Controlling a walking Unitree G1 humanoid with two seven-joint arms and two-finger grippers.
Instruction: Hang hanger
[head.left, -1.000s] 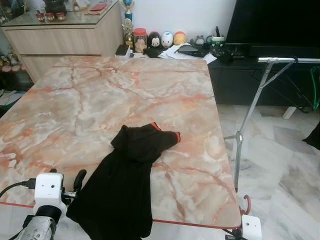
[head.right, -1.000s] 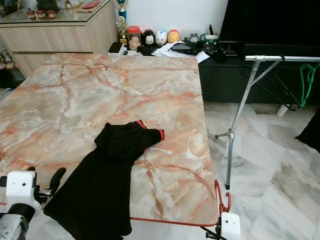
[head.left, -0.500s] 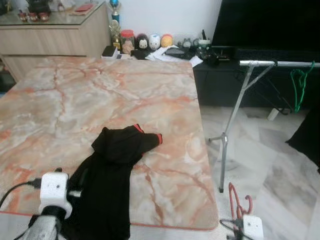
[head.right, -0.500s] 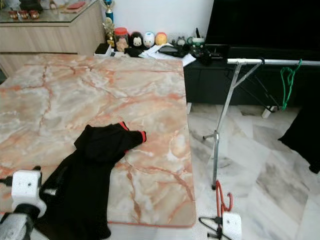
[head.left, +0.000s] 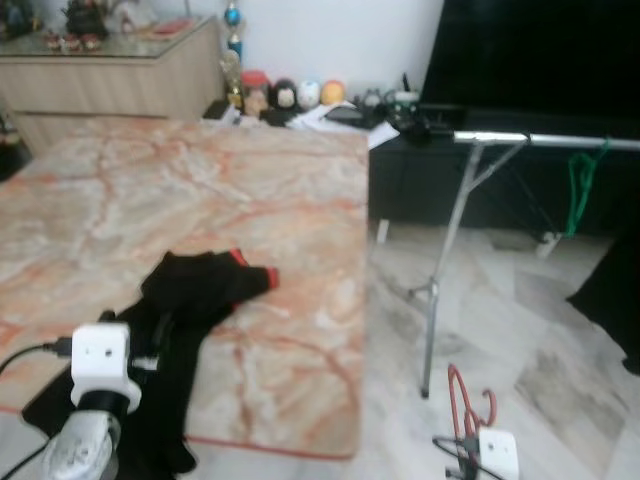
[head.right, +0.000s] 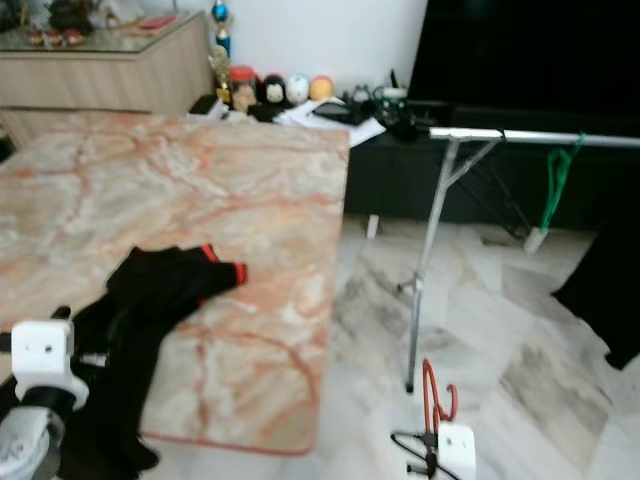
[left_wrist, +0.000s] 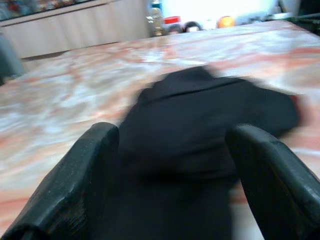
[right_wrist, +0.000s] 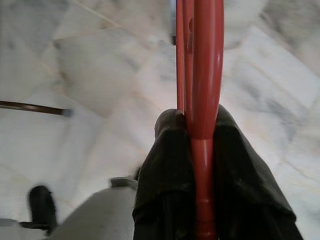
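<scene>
A red plastic hanger (right_wrist: 202, 100) is clamped between the black fingers (right_wrist: 165, 180) of my right gripper (right_wrist: 197, 150), which is shut on it. In the eye views the red hanger (head.left: 468, 400) sticks up at the lower right, over the marble floor. A silver clothes rack (head.left: 540, 140) stands ahead to the right, with a green hanger (head.left: 580, 185) on its bar. My left gripper (left_wrist: 170, 165) is open low over a black garment (head.left: 190, 300) on the marble table (head.left: 200, 190).
The table's right edge (head.left: 362, 300) borders the tiled floor between me and the rack's upright pole (head.left: 440, 290). A dark TV console (head.left: 480, 170) with clutter runs behind the rack. Another dark garment (head.left: 610, 290) hangs at the far right. A wooden sideboard (head.left: 110, 80) stands at the back left.
The whole scene has slid left in the eye views, so the camera has turned right toward the rack. The red hanger stays in my right gripper and shows higher.
</scene>
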